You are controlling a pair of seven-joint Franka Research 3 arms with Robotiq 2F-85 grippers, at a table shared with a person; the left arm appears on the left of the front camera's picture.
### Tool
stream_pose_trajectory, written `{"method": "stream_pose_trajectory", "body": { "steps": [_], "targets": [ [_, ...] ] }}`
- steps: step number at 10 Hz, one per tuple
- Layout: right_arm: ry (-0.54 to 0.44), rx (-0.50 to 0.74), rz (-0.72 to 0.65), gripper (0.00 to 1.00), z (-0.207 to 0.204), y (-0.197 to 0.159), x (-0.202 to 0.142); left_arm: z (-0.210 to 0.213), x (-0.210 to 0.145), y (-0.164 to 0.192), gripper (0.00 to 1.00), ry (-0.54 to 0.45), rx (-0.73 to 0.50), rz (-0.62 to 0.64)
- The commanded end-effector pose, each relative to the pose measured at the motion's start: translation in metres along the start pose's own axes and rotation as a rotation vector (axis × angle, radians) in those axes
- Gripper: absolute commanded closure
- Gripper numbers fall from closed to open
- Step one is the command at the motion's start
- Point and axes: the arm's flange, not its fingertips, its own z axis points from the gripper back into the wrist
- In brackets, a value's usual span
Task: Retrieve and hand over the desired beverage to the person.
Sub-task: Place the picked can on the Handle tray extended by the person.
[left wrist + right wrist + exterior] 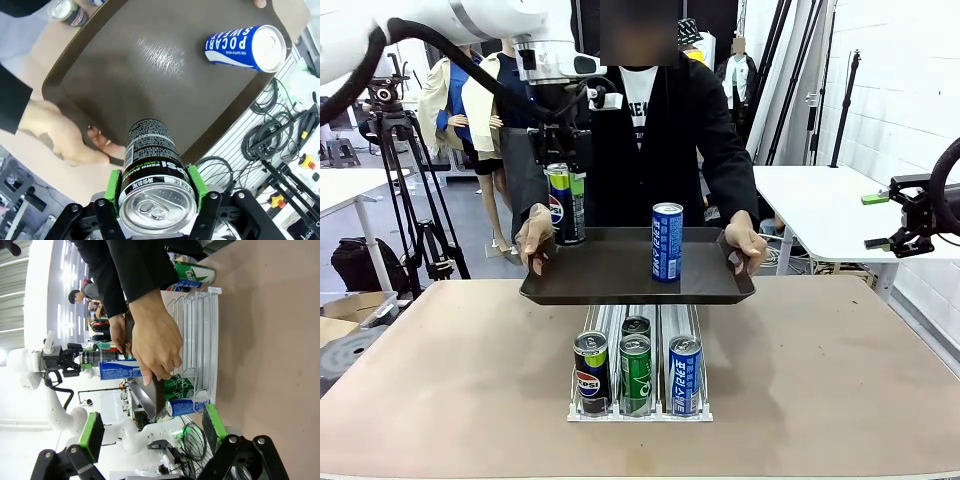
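Retrieval is judged done: a Pepsi can (563, 204) is pinched between the green pads of the left gripper (563, 150) and held above the left end of the tray (610, 275), which the person (665, 130) holds level with both hands over the far edge of the surface (840, 370). In the left wrist view the can (152, 165) is seen from its top, the pads (115, 186) pressed against both its sides, with the tray (150, 65) below and the person's hand (60, 135) at the tray's edge. Whether the can's base touches the tray cannot be told; from the front it appears to hang just over the rim.

1 blue can (667, 241) is already standing upright on the tray, near its middle. In the rack (640, 405) on the surface, 4 cans are left: another Pepsi, 2 green and 1 blue.

The right gripper (880, 220) is held well apart at the right side, over no can; in its own wrist view its fingers (91, 436) are spread with nothing between them.

What is left, by judgement: the can is to be lowered onto the bare left part of the tray, released upright, and the arm withdrawn. A tilt at release could tip the can, since the tray is only hand-held.
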Motion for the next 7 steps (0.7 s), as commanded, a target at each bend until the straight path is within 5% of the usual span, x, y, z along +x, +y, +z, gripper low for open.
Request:
{"method": "stream_pose_trajectory", "body": {
  "steps": [1, 7],
  "targets": [
    [-0.002, -0.01, 0.008, 0.0, -0.001, 0.0, 0.0, 0.014, 0.019, 0.001, 1.0, -0.003, 0.009, -0.072],
    [-0.002, -0.01, 0.008, 0.0, -0.001, 0.0, 0.0, -0.024, 0.029, 0.002, 1.0, -0.022, 0.011, -0.114]
  ]
}}
